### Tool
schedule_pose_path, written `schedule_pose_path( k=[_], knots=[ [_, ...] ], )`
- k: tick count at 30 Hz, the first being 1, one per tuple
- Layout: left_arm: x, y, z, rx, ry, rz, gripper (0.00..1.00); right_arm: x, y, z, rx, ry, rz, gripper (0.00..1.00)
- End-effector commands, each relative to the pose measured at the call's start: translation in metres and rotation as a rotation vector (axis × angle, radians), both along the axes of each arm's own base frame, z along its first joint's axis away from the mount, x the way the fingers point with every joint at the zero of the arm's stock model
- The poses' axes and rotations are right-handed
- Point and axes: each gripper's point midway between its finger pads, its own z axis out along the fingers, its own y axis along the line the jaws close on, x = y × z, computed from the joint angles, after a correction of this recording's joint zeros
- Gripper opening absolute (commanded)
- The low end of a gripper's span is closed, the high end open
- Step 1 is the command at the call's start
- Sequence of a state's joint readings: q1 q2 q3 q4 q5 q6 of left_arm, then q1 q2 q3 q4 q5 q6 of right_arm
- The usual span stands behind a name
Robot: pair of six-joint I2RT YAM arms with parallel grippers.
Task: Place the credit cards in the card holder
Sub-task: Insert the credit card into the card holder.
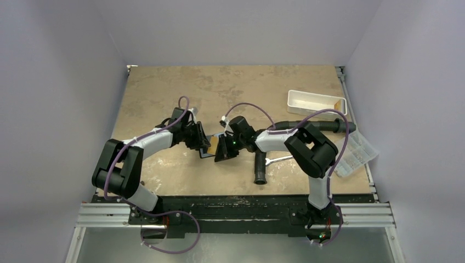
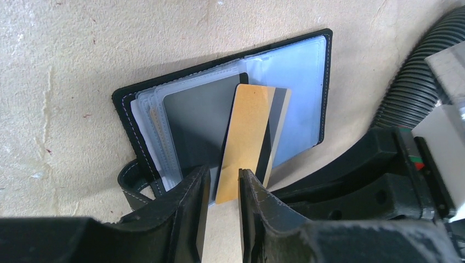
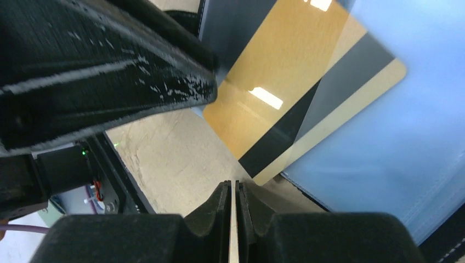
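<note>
The black card holder (image 2: 123,107) lies open on the table between both grippers, its clear sleeves facing up (image 1: 207,155). A grey credit card (image 2: 197,126) sits in one sleeve. A yellowish credit card (image 2: 249,126) with a dark stripe lies slanted over the sleeves (image 3: 279,76), its near end sticking out past the holder's edge. My left gripper (image 2: 224,172) stands narrowly open above that near end. My right gripper (image 3: 231,183) is shut on nothing, low over the table just short of the yellow card's corner (image 1: 224,149).
A white tray (image 1: 316,102) stands at the back right. A clear compartment box (image 1: 359,150) lies at the right edge. A silver wrench (image 1: 277,160) and a black ribbed hose (image 1: 259,167) lie beside the right arm; the hose also passes close by the holder (image 2: 417,82).
</note>
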State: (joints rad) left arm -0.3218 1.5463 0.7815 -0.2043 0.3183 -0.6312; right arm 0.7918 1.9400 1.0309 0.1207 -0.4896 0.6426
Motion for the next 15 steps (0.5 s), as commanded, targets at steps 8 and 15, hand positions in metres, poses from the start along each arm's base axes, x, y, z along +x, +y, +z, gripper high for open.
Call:
schedule_pose_path(
  k=[8, 15],
  knots=[
    [-0.004, 0.003, -0.005, 0.012, -0.007, -0.021, 0.28, 0.055, 0.002, 0.017, -0.056, -0.122, -0.122, 0.13],
    [-0.004, 0.002, -0.003, 0.007, -0.012, -0.024, 0.28, 0.064, -0.005, 0.022, -0.098, -0.194, -0.115, 0.12]
  ],
)
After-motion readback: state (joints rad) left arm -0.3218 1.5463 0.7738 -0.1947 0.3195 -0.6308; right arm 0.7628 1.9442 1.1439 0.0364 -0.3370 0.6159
